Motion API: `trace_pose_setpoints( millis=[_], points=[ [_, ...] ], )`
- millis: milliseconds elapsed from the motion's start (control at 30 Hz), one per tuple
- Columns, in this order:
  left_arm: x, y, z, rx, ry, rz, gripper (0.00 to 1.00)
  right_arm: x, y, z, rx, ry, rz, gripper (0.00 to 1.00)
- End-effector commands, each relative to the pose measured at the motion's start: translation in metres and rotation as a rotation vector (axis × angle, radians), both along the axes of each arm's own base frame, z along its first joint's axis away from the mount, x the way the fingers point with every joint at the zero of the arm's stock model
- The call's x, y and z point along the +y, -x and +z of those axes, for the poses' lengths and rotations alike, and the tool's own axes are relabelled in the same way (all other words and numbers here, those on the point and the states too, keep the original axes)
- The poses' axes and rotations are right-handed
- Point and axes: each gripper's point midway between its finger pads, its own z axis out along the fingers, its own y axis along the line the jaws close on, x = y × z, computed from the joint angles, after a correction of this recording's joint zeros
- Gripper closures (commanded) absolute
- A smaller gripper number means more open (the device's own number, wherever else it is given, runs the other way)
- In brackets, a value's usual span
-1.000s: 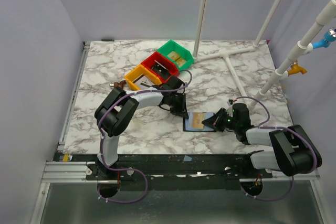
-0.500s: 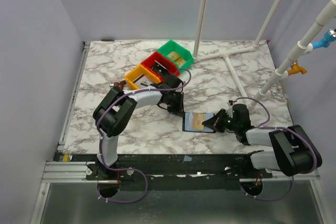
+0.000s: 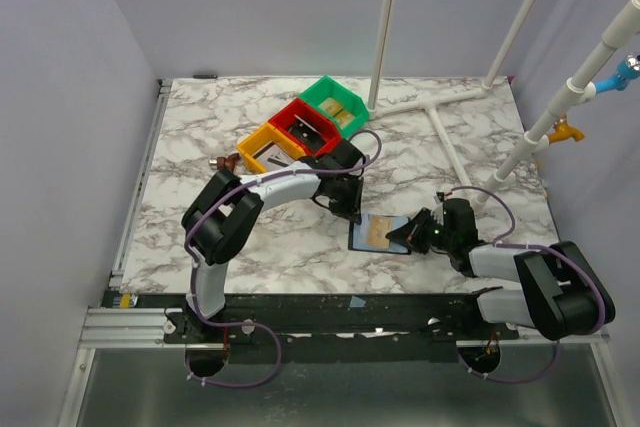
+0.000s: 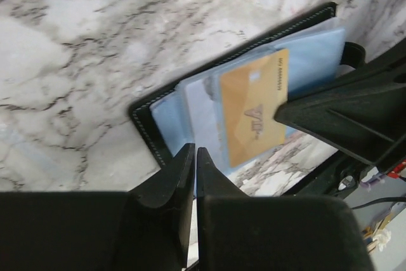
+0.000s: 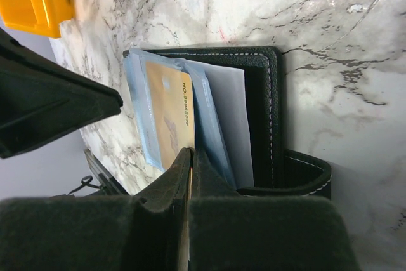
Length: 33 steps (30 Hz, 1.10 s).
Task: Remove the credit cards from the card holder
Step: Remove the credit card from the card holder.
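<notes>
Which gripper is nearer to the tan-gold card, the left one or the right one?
Right. The right gripper has its closed tips at the edge of the tan-gold card; the left gripper, also closed, is by the black border of the card holder, apart from the card.

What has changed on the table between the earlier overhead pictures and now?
The left gripper shifted slightly right and away from the near edge, its forearm swinging with it; its jaws are shut, holding nothing. Nothing was picked up or released. Unchanged: the card holder lies open in the same spot with the tan-gold card inside, and the right gripper stays shut at its edge.
</notes>
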Motion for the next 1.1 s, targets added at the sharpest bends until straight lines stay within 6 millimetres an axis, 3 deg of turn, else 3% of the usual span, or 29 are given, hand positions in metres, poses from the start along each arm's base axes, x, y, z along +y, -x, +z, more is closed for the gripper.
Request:
trace_pose_setpoints(
  millis=[0,300,567,1067],
  points=[
    [-0.019,0.001,0.017,-0.028,0.036,-0.025,0.9,-0.01,0.002,-0.013,0.035,0.063,-0.023,0.99],
    [-0.042,0.004,0.005,0.011,0.065,-0.055,0.9,-0.01,0.002,-0.013,0.035,0.063,-0.019,0.99],
    [-0.041,0.003,-0.009,0.025,0.036,-0.043,0.99,-0.01,0.001,-0.012,0.031,0.062,-0.021,0.99],
    [-0.003,-0.003,-0.046,0.032,-0.158,0.008,1.0,-0.017,0.0,-0.01,0.026,0.093,-0.065,0.99]
  ],
)
